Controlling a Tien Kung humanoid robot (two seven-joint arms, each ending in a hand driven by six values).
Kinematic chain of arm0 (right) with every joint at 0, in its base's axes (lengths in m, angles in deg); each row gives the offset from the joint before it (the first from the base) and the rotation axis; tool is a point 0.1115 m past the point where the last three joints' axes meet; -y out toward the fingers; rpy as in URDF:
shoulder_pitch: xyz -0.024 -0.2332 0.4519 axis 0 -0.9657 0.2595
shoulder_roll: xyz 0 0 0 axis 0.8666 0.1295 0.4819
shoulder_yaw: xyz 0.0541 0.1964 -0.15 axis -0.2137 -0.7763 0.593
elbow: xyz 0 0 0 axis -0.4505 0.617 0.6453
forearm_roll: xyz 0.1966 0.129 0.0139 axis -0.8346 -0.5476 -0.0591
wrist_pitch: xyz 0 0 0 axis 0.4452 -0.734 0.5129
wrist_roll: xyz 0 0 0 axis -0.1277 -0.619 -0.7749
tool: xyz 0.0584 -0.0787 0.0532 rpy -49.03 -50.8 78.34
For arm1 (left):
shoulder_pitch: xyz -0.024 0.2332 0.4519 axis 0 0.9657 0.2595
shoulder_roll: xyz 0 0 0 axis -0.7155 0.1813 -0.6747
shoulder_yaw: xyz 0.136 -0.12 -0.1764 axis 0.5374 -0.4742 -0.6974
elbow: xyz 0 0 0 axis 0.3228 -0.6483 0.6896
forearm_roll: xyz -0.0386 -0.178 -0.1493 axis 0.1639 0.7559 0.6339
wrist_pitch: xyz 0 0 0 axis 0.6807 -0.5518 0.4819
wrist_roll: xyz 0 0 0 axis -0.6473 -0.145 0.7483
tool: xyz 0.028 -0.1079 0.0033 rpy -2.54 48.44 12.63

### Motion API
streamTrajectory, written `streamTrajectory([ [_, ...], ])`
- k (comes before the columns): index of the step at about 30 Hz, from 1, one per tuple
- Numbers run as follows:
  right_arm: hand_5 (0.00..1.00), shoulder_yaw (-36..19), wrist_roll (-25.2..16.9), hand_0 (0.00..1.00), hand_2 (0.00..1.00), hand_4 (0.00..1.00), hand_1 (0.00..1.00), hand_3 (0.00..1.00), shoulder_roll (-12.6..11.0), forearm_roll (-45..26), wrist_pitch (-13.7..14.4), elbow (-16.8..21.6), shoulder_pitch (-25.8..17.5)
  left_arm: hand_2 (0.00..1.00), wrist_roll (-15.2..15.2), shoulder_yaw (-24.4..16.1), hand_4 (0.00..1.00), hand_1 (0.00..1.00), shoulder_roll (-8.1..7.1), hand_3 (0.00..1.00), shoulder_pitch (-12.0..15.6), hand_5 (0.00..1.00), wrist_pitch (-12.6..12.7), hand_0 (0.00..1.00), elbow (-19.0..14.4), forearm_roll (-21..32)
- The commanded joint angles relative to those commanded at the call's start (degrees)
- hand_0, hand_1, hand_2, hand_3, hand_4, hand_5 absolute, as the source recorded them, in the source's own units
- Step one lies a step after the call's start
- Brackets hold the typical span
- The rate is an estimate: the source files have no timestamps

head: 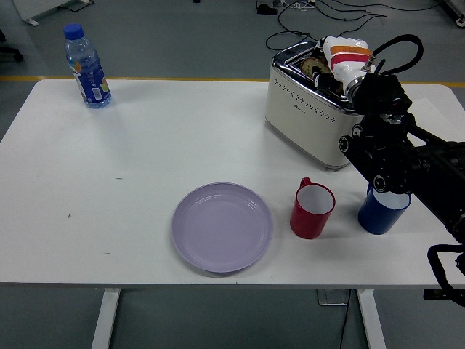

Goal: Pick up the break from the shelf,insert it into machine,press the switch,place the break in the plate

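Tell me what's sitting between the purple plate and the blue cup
In the head view, a red mug with a white inside stands between the purple plate and the blue cup, nearer the plate, apart from both, its handle towards the toaster.
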Motion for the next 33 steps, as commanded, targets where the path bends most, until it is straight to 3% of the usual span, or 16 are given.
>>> streamTrajectory([
  [1,0.037,-0.01,-0.02,0.133,0.428,0.442,0.322,0.535,-0.01,-0.01,0.07,-0.09,0.01,0.626,0.00,-0.01,0.334,0.634,-0.01,0.584,-0.02,0.918,0.00,0.659,0.00,0.00],
  [7,0.002,0.08,-0.55,0.102,0.418,0.408,0.288,0.523,-0.23,-0.31,0.84,-0.36,-0.07,0.627,0.02,-0.10,0.335,0.634,-0.01,0.584,-0.21,0.914,0.00,0.658,0.00,0.02],
  [23,0.002,-1.20,-3.51,0.091,0.396,0.382,0.255,0.508,-2.79,-0.05,5.83,3.09,0.35,0.624,-0.07,-0.93,0.335,0.634,0.00,0.584,-0.25,0.913,-0.08,0.656,0.00,-0.65],
  [33,0.002,-2.76,-4.07,0.098,0.393,0.352,0.251,0.509,-4.93,0.10,6.65,6.32,0.78,0.624,-0.18,-1.58,0.333,0.633,0.06,0.584,-0.19,0.911,-0.10,0.656,0.00,-1.20],
])
